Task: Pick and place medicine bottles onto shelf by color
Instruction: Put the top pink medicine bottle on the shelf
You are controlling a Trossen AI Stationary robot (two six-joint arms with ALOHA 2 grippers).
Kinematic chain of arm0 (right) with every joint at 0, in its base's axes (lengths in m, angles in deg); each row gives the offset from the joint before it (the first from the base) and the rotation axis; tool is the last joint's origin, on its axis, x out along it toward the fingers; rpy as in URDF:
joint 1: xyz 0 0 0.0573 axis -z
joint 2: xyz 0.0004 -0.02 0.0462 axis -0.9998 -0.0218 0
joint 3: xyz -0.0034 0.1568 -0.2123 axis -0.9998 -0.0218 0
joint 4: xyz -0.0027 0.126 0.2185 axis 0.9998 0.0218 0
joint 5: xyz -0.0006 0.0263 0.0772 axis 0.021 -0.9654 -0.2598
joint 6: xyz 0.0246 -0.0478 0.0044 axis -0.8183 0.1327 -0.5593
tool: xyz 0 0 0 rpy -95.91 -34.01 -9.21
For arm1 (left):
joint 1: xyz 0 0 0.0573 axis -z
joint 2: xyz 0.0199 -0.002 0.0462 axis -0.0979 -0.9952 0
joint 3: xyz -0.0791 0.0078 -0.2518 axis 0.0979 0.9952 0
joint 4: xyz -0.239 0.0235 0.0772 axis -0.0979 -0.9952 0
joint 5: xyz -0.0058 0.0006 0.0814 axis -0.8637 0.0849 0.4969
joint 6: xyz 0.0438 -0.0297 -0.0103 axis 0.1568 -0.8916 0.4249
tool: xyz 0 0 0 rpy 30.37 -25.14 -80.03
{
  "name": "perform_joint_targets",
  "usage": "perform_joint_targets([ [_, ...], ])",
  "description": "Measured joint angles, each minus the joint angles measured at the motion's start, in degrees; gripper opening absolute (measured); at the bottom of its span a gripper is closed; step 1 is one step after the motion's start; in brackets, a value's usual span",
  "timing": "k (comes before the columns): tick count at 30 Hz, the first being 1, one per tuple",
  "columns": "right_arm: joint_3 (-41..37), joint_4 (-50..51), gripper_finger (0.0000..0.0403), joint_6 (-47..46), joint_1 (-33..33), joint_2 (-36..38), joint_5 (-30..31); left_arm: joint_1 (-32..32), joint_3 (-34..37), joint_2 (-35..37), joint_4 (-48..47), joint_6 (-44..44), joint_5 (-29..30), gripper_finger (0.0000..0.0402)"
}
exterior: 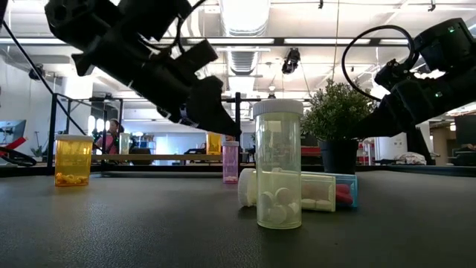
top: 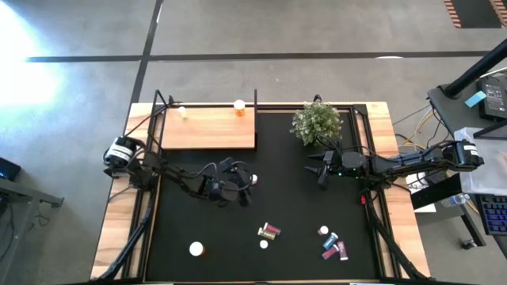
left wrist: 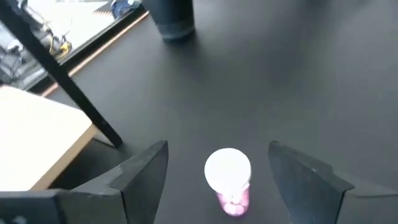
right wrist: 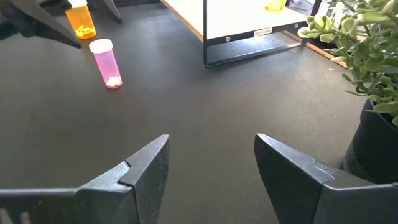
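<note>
Centre of the high view: the left gripper (left wrist: 217, 177) stands released, the upright pink bottle (left wrist: 228, 181) between its fingers, apparently untouched.

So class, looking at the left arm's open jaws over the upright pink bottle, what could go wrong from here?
1. The pink bottle stands narrow and upright between the left gripper's open jaws; a finger could tip it.
2. The shelf's black post is close and might catch the arm.
</note>
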Motion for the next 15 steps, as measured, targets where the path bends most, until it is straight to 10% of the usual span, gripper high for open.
perform_joint_targets([
  [15,0.0,0.0,0.0224,0.0,0.0,0.0,0.0,-1.0,0.2,-2.2,-0.2,-3.3,-0.9,0.026],
])
